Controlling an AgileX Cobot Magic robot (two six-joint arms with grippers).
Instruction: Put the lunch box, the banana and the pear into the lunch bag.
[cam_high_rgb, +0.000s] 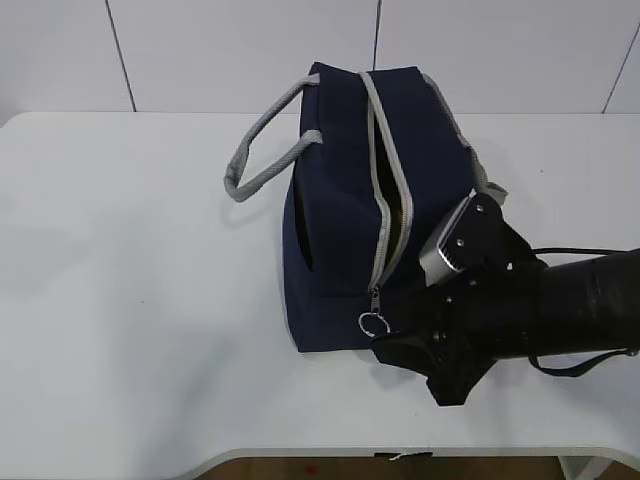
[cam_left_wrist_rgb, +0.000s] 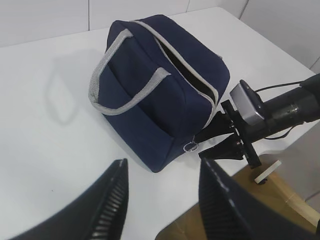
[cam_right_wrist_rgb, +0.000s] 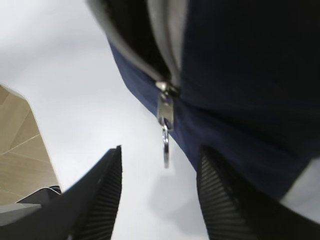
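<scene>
Right gripper near table's front edge, jaws apart, empty, ring pull hanging just ahead (untouched). Left gripper also spread, holding nothing. Beyond: lunch bag mid-table, zipper open, one handle flopped left.

I'm looking at what seems a lab or test room, not a home: a bare white counter with a rounded edge, plain white wall panels with dark seams behind it, wood-look floor below, and a black arm with trailing cable.
</scene>
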